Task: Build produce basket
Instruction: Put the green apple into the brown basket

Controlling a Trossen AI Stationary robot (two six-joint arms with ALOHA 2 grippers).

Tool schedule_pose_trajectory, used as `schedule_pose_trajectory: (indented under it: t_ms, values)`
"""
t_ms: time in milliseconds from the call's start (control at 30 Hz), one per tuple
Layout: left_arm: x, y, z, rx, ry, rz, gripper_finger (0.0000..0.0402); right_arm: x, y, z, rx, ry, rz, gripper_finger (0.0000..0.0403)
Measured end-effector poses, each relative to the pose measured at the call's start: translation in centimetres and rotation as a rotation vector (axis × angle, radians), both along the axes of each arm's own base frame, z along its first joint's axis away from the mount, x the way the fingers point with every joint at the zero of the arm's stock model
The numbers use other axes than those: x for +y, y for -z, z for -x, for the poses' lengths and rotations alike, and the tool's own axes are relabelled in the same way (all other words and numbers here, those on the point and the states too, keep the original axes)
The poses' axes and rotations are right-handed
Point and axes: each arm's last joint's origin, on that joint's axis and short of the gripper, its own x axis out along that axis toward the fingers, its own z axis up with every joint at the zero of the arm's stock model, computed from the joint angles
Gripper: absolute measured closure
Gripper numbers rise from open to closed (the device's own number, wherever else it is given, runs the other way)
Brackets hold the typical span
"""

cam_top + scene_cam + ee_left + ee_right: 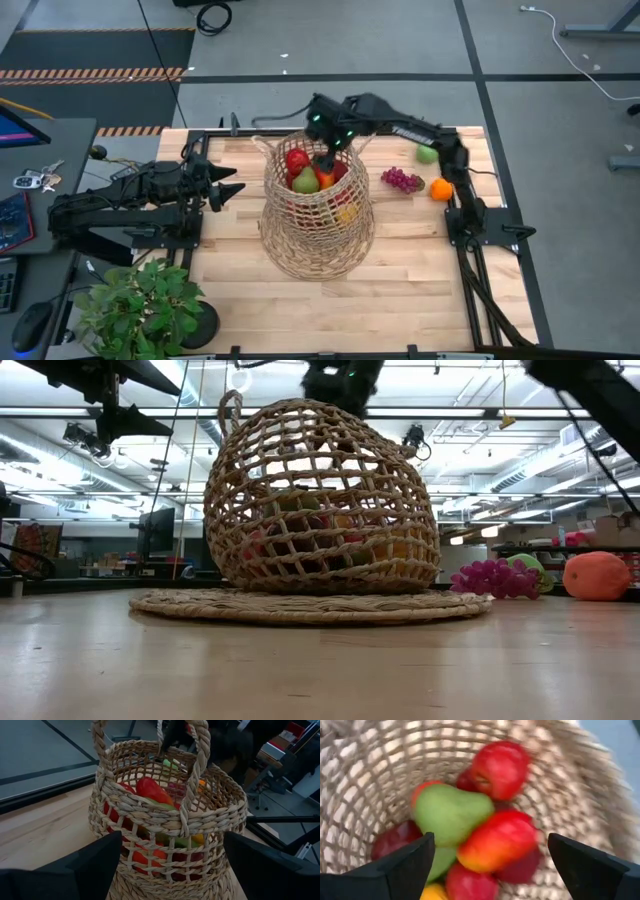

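The tall tan wicker basket (318,225) stands upright at the table's middle on a flat round woven mat (310,605). Inside lies produce: a red apple (500,767), a green pear (447,812), a red-orange mango (497,840) and more red pieces. My right gripper (325,150) hangs open over the basket's mouth, pointing steeply down, with nothing between its fingers (489,840). On the table to the basket's right rest purple grapes (401,180), an orange (441,189) and a green fruit (427,153). My left gripper (232,190) waits open at the basket's left, raised.
A leafy potted plant (140,305) stands at the table's near left corner. The basket's two loop handles (197,765) rise beside my right gripper. Bare wood lies along the near edge and to the right of the basket.
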Motion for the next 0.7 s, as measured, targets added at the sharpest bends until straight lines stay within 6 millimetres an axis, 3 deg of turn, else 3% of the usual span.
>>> schedule_pose_trajectory:
  t_ms: [200,367,500,700]
  values:
    - [0.0,0.0,0.0,0.000,0.000,0.000,0.0044,-1.4,-5.0,4.4,-0.084,0.113,0.170,0.0016]
    - [0.0,0.0,0.0,0.001,0.000,0.000,0.0044,-4.4,-7.9,8.7,-0.137,0.265,0.246,0.0021]
    - [0.0,0.0,0.0,0.001,0.000,0.000,0.0044,-7.1,-9.0,12.6,-0.120,0.407,0.245,0.0023]
    - [0.0,0.0,0.0,0.001,0.000,0.000,0.0044,-10.5,-8.7,17.4,-0.011,0.594,0.189,0.0024]
